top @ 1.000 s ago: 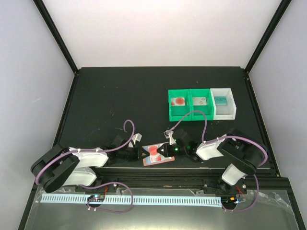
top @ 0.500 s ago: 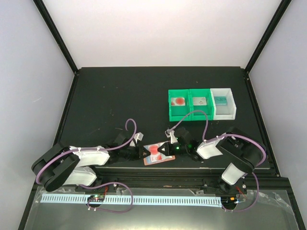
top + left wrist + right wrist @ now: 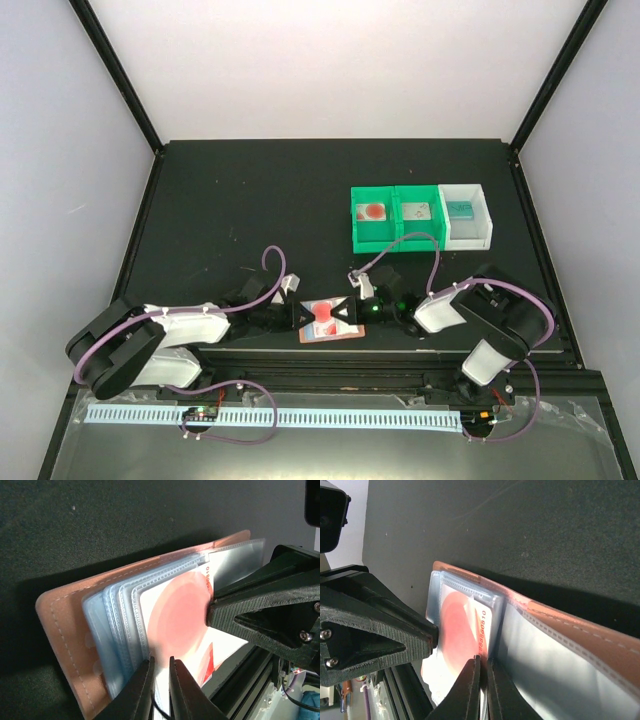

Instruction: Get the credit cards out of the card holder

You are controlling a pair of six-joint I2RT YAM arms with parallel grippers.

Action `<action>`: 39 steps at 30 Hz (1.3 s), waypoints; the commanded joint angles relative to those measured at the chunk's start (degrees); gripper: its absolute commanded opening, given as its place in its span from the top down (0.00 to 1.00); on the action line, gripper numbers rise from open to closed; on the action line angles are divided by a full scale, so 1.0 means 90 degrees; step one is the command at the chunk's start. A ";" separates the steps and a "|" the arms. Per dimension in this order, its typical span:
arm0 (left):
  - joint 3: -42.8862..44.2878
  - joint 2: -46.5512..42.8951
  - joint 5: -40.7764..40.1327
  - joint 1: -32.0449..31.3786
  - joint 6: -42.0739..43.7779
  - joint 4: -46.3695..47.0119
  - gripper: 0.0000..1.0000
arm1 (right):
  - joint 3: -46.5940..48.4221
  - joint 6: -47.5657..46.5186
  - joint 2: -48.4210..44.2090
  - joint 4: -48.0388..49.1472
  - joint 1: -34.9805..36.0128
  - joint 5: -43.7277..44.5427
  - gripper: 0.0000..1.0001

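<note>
The salmon-pink card holder (image 3: 338, 337) lies open near the table's front edge, between both grippers. Its pale blue-grey pockets fan out from the cover (image 3: 65, 630). A whitish credit card (image 3: 180, 610) with a red disc sits in the front clear pocket. My left gripper (image 3: 161, 662) comes in from the left, its jaws almost together on that pocket's edge. My right gripper (image 3: 483, 664) comes in from the right and is shut on the card's numbered edge (image 3: 481, 630), beside the cover (image 3: 590, 630). From above, the card (image 3: 324, 315) shows between the left gripper (image 3: 303, 317) and the right gripper (image 3: 348, 313).
Two green bins (image 3: 395, 240) and a white bin (image 3: 468, 238) stand in a row at the back right, each with a card inside. The table's metal front rail (image 3: 330, 375) runs just in front of the holder.
The right jaws have closed onto the card's edge. The left jaws have eased apart slightly. Both grippers stay at the holder, which has barely shifted.
</note>
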 commanded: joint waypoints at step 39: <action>-0.0453 0.0188 -0.1237 -0.0116 -0.0155 -0.1107 0.91 | -0.0043 -0.0151 0.0173 0.0010 -0.0271 -0.0647 0.98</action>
